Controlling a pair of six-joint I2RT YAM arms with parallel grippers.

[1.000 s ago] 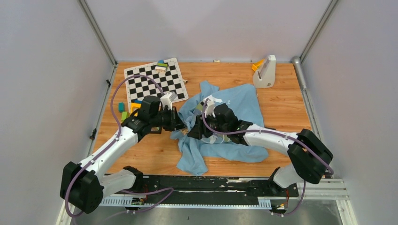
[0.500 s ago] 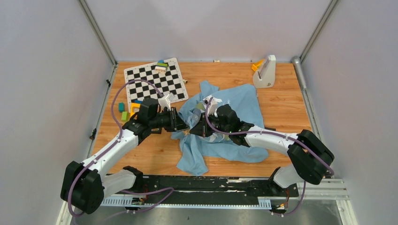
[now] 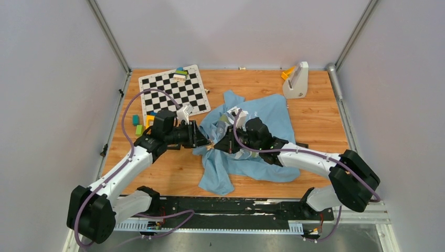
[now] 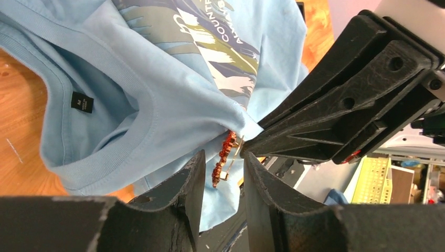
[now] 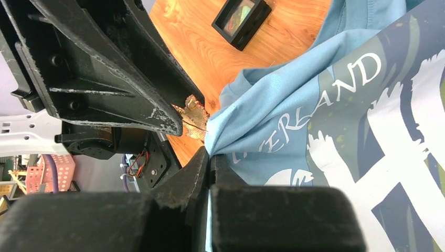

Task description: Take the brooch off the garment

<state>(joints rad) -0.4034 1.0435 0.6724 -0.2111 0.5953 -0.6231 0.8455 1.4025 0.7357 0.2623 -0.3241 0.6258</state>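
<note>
The light blue garment (image 3: 267,118) lies crumpled mid-table. My right gripper (image 3: 223,144) is shut on a fold of it near the collar, and in the right wrist view the pinch (image 5: 210,155) holds the cloth (image 5: 341,105) raised. The tiny orange-red brooch (image 4: 224,157) hangs from that fold's tip. It sits between the fingers of my open left gripper (image 4: 223,165), with gaps on both sides. In the right wrist view the brooch (image 5: 191,118) shows against the left gripper's finger (image 5: 105,89). From above, my left gripper (image 3: 203,138) meets the right one tip to tip.
A checkerboard (image 3: 173,92) lies at the back left with small blocks (image 3: 180,73) on it. More toy blocks (image 3: 140,123) sit left of my left arm. A white stand with an orange piece (image 3: 295,79) is at the back right.
My left gripper has opened, and its fingers now straddle the brooch. My right gripper has closed on the cloth fold.
</note>
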